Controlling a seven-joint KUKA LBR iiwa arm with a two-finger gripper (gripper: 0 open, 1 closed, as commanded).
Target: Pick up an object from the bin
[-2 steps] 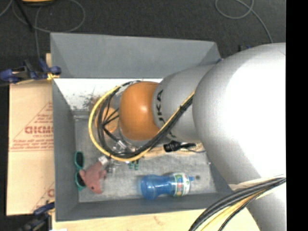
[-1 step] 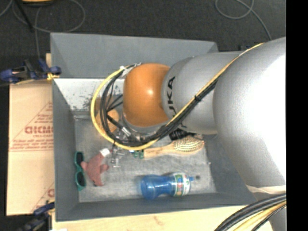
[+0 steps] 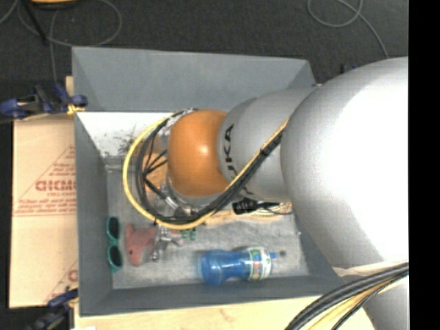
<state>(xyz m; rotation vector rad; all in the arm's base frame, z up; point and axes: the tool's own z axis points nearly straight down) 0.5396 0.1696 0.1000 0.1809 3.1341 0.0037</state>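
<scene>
My gripper [image 3: 163,242] is low in the bin's front left part, mostly hidden under the arm's orange cover. Its tip is at the right edge of a dull pink, soft-looking lump [image 3: 137,243] on the bin floor; I cannot tell whether it touches the lump. Left of the lump, by the left wall, lie teal sunglasses [image 3: 113,243]. A small green piece [image 3: 189,234] shows just right of the gripper. On its side near the front wall rests a blue plastic bottle [image 3: 237,265] with a green and white label.
A light wooden, tan object [image 3: 258,214] pokes out from under the arm at the right. The arm, its orange cover and its looped cables hide the middle and back of the bin floor.
</scene>
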